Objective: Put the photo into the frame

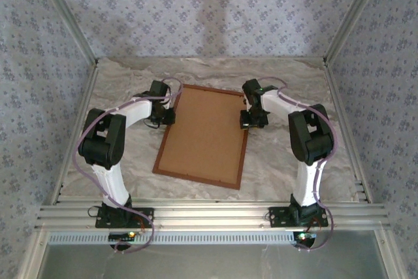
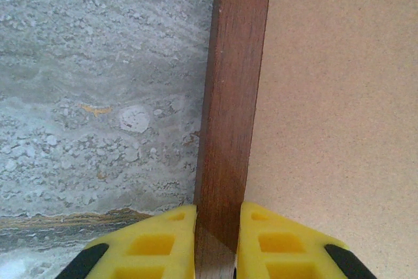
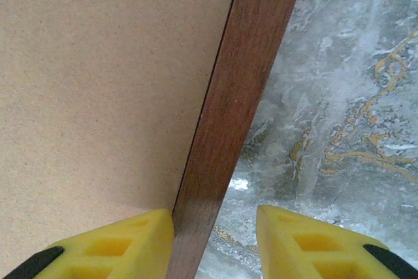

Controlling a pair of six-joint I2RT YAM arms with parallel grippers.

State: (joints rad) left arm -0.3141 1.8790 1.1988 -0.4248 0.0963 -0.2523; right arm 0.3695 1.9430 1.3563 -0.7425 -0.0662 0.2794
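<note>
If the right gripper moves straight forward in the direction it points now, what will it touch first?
Most likely the side rail of the frame, which runs between the open fingers of the right gripper; the depth is unclear.

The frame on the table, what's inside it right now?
A plain brown backing board fills the frame. Anything beneath the board, the photo included, is covered and cannot be seen.

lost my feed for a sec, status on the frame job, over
Left claw clamped on the frame, left rail. Right claw open, straddling the right rail. Backing board face up inside the frame. Nothing in the way.
</note>
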